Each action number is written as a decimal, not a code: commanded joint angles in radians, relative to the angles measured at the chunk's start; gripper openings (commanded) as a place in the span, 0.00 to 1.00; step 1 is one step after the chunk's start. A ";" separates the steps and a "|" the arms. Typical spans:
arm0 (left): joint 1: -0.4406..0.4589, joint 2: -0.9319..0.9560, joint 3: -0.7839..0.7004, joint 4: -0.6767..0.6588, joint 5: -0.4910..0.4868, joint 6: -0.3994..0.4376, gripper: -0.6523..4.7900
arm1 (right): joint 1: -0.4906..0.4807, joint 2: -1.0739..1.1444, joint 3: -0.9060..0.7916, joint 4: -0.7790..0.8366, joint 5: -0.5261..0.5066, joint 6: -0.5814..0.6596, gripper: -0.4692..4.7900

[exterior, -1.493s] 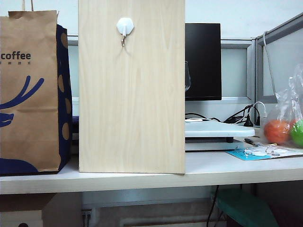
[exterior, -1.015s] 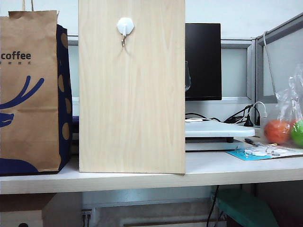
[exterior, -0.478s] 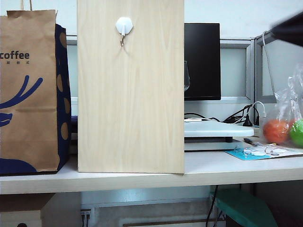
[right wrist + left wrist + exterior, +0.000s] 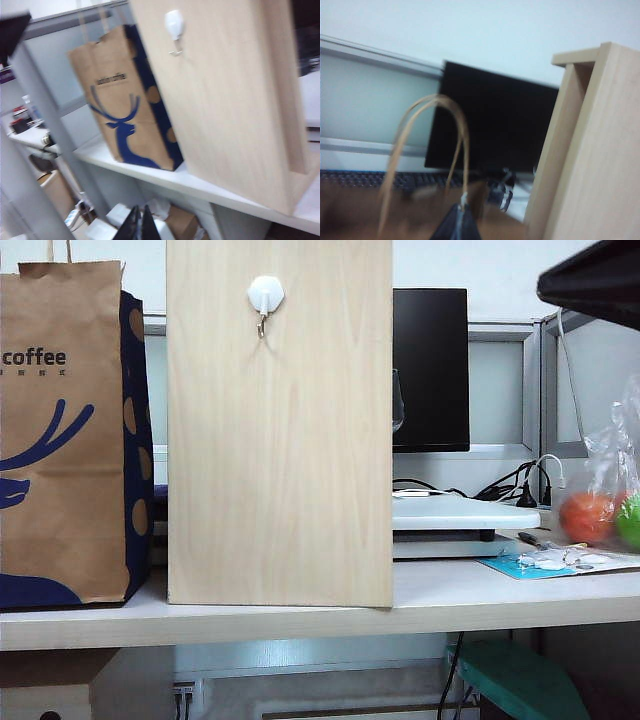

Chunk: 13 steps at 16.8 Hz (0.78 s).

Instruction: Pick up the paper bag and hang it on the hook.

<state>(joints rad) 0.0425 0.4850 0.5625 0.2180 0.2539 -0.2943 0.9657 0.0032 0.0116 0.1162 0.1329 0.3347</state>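
The paper bag (image 4: 62, 435) stands at the worktop's (image 4: 450, 602) left edge, beside the wooden board (image 4: 280, 440) bearing the hook (image 4: 264, 297). The left gripper (image 4: 456, 225), jaws clenched, is near the bag handles (image 4: 422, 150). The right gripper (image 4: 140, 227), jaws clenched on nothing, hangs in open room before the worktop edge.

The left gripper (image 4: 456, 226), its jaws closed, sits below the paper bag (image 4: 365, 210)'s blurred handle loops (image 4: 451, 107), with the wooden board (image 4: 590, 150) alongside.

The left end effector (image 4: 456, 223) shows in its wrist view as a dark, near-black wedge tapering to a narrow tip. The right end effector (image 4: 138, 225) appears as two thin black fingers (image 4: 131, 226) pressed together. In the exterior view, a black arm (image 4: 597, 280) crosses the upper right corner.
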 commanded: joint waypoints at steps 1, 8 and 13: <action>0.002 0.192 0.171 -0.063 0.020 0.068 0.31 | -0.006 -0.001 -0.007 0.024 0.011 -0.034 0.09; 0.002 0.375 0.298 -0.079 -0.032 0.330 0.64 | -0.029 0.000 -0.007 0.050 0.031 -0.034 0.09; 0.002 0.389 0.298 -0.071 -0.213 0.351 0.63 | -0.042 0.000 -0.007 0.053 0.057 -0.056 0.09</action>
<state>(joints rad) 0.0429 0.8646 0.8539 0.1280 0.0628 0.0525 0.9268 0.0032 0.0116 0.1516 0.1841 0.2859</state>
